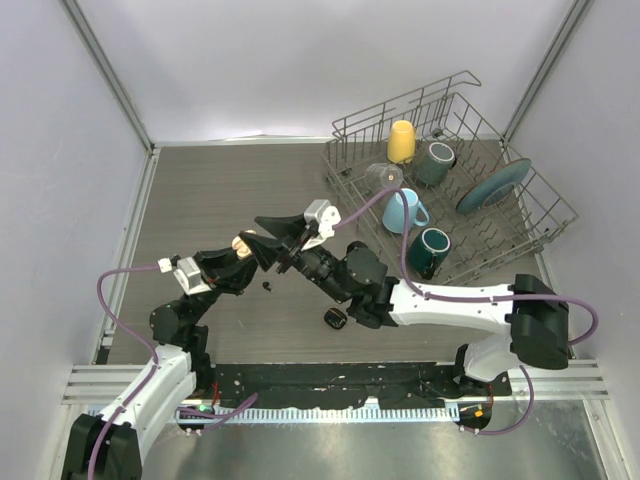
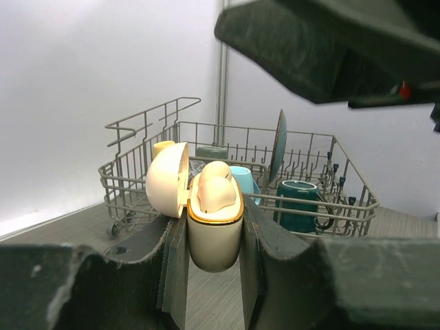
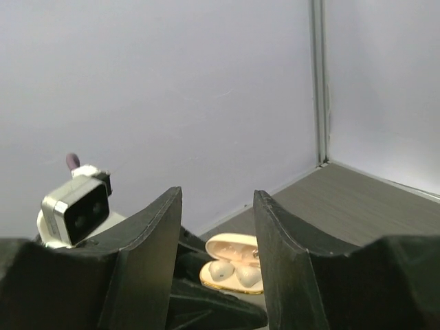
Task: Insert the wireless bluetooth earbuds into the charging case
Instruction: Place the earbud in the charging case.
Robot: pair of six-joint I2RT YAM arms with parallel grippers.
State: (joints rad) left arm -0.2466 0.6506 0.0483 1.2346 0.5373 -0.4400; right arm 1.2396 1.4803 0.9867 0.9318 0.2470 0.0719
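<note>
- Left gripper (image 1: 243, 250) (image 2: 214, 240) pinches the cream case (image 1: 240, 244) (image 2: 214, 234) by its lower body, holding it upright above the table (image 1: 220, 190).
- Lid (image 2: 167, 180) is swung open to the left in the left wrist view.
- Two cream earbuds (image 2: 216, 189) (image 3: 235, 273) sit in the case. Their stems are hidden inside.
- Right gripper (image 1: 278, 243) (image 3: 216, 206) is spread with nothing between its fingers. It is above and just beside the case, not touching it.
- The right wrist view shows only the top of the case, and its base is cut off behind dark gripper parts.
- A small black bit (image 1: 266, 287) lies on the table, too tiny to identify.
- A black object (image 1: 335, 319) lies in full view on the table, just in front of the right arm, its shape unclear.
- Rack (image 1: 500, 235) stands at far right, well apart.
</note>
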